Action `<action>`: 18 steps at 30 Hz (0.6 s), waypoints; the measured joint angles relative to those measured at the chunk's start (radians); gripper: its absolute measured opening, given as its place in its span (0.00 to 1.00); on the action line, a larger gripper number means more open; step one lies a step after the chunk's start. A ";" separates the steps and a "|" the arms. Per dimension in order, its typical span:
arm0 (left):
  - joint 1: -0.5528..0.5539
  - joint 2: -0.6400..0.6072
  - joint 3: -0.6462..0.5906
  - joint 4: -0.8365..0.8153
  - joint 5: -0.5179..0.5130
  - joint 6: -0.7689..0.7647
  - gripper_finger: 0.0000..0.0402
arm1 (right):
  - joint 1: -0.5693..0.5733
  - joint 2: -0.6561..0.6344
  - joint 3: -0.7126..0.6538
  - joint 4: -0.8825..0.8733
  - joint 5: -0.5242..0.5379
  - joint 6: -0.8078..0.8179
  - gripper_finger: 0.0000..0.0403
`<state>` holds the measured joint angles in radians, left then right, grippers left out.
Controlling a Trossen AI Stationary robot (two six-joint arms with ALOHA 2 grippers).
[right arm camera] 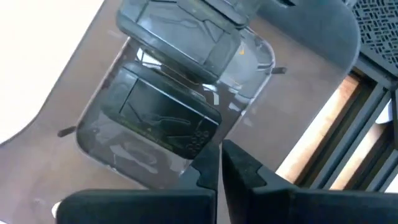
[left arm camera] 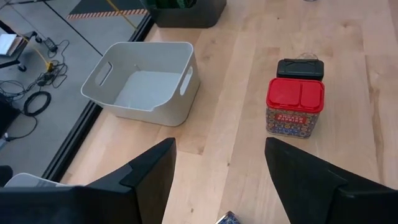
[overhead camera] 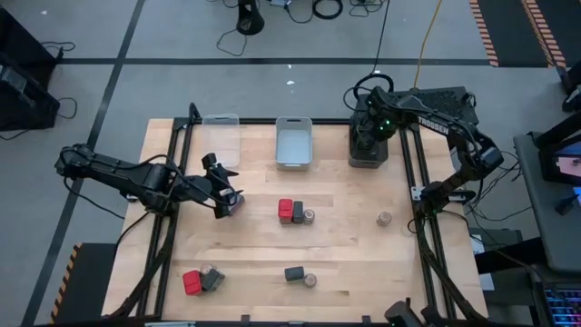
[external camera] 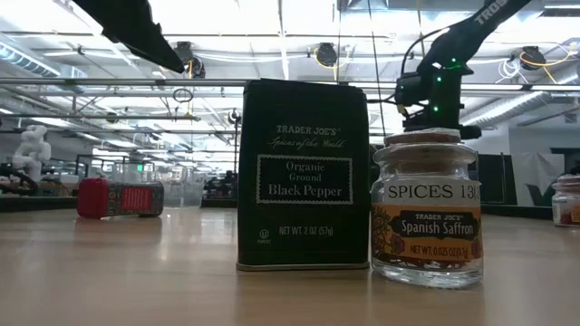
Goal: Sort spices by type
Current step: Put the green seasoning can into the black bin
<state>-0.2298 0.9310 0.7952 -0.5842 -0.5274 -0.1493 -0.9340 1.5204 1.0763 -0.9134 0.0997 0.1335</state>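
Item under left gripper cut off.
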 joint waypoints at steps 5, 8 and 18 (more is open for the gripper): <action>0.000 0.000 0.000 0.000 0.000 0.000 0.63 | 0.007 0.000 0.000 0.024 -0.004 -0.009 0.00; 0.000 0.000 0.000 0.000 0.000 -0.001 0.63 | 0.006 0.000 0.000 0.031 -0.034 -0.014 0.00; 0.000 0.000 0.000 0.000 0.000 -0.002 0.63 | 0.006 -0.001 0.034 0.001 -0.004 -0.043 0.00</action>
<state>-0.2295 0.9310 0.7952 -0.5842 -0.5274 -0.1512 -0.9276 1.5196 1.1099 -0.9125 0.0954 0.0907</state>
